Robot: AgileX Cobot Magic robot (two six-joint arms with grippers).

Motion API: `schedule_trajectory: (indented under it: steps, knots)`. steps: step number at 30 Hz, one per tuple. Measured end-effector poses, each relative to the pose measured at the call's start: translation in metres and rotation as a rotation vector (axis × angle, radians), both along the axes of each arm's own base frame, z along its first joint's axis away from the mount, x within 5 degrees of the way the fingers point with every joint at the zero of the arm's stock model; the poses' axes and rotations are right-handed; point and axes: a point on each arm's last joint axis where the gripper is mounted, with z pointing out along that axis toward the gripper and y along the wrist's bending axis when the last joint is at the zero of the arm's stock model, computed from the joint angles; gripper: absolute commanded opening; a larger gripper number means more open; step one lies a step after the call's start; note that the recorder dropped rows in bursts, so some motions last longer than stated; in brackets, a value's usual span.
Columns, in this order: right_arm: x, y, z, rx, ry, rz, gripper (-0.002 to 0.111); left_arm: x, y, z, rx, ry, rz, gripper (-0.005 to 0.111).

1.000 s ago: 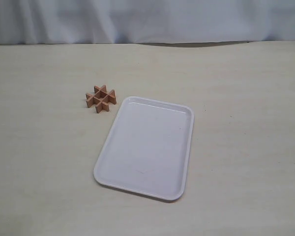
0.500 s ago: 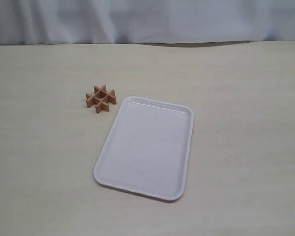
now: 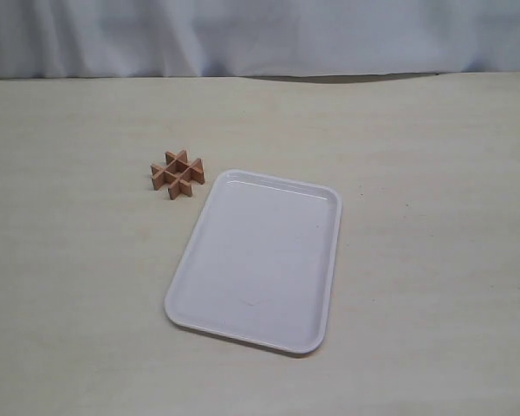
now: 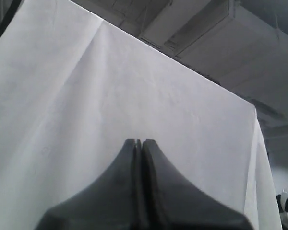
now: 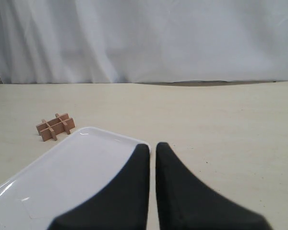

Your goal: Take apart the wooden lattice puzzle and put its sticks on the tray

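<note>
I see wooden lattice puzzle [image 3: 178, 173], left of centre: reddish-brown wood, matt, clean-cut faces. Tray [image 3: 269, 260], centre: white plastic, smooth, glossy, faint sheen along rim. Table [image 3: 433, 173]: pale, matt, finely speckled; material I can't tell. Backdrop [image 3: 243, 35] across top: white cloth, matt, soft folds. Left gripper [image 4: 138, 143], right gripper [image 5: 152, 146]: black, matt, smooth, plastic-like to me.

Table [image 3: 433, 260]: pale beige, faint wood grain, matte, a few small dark specks. A white cloth backdrop [image 3: 260, 35] hung along its far edge in soft vertical folds. A narrow dark shadow [image 3: 347, 77] lay at the cloth's foot. In the left wrist view, white cloth filled most of the frame, and grey ceiling panels [image 4: 221, 33] showed beyond its edge.
</note>
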Motion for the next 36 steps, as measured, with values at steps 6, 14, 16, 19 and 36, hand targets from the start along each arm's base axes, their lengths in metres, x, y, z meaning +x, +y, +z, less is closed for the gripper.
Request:
schedule_trajectory:
  steps: [6, 14, 16, 19, 36]
  knots:
    - [0.0, 0.0, 0.0, 0.0, 0.0, 0.0, 0.004, 0.014, 0.0, 0.061, 0.049, 0.059, 0.073, 0.0]
    - [0.0, 0.0, 0.0, 0.0, 0.0, 0.0, 0.004, 0.131, -0.018, 0.086, 0.33, 0.564, 0.177, 0.0]
    - [0.0, 0.0, 0.0, 0.0, 0.0, 0.0, 0.004, 0.171, -0.024, 0.069, 0.426, 0.776, 0.18, 0.0]
    - [0.0, 0.0, 0.0, 0.0, 0.0, 0.0, 0.004, 0.223, -0.032, 0.025, 0.561, 1.102, 0.163, 0.0]
    - [0.0, 0.0, 0.0, 0.0, 0.0, 0.0, 0.004, 0.333, -0.088, -0.139, 0.862, 1.535, -0.106, 0.0]
